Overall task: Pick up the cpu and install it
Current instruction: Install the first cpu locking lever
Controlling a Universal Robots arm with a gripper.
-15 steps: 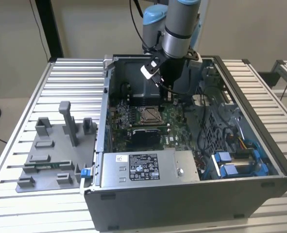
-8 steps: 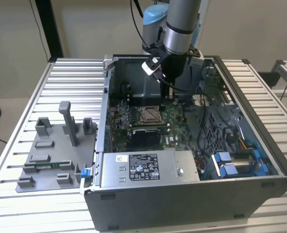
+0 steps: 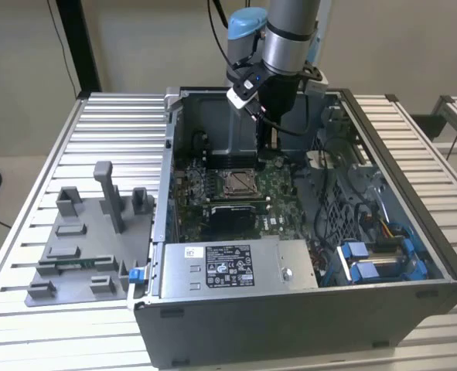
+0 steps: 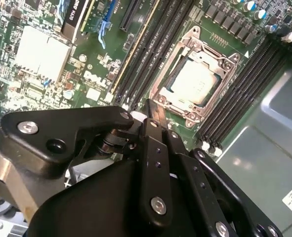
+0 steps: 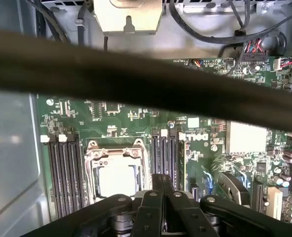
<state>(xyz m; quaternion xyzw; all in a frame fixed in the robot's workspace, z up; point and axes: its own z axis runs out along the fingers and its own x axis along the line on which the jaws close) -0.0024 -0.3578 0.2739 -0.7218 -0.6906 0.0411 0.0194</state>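
While the slatted metal surface carries the whole setup, the biggest thing on it is the open computer case, lying on its side with the green motherboard exposed. To the exterior view's left of the case sits a grey fixture tray with upright blocks. The arm reaches down into the case from above, its dark tool hanging over the board near the case's far wall.

On the motherboard the metal-framed socket has its frame open, and the cpu lies flat inside it, its pale silver top facing up; it shows in both wrist views. Dark memory slots flank the socket on either side.

The gripper hovers just beside the socket, not over it: in the exterior view the tool stands slightly toward the view's right and far side of the socket. Its jaws are drawn together, thin tips touching, with nothing between them. The cpu therefore lies apart from the jaws, to one side of the tips and lower than them, already seated rather than carried. Being square, the chip offers no long axis; its edges run parallel to the socket frame and the memory slots.
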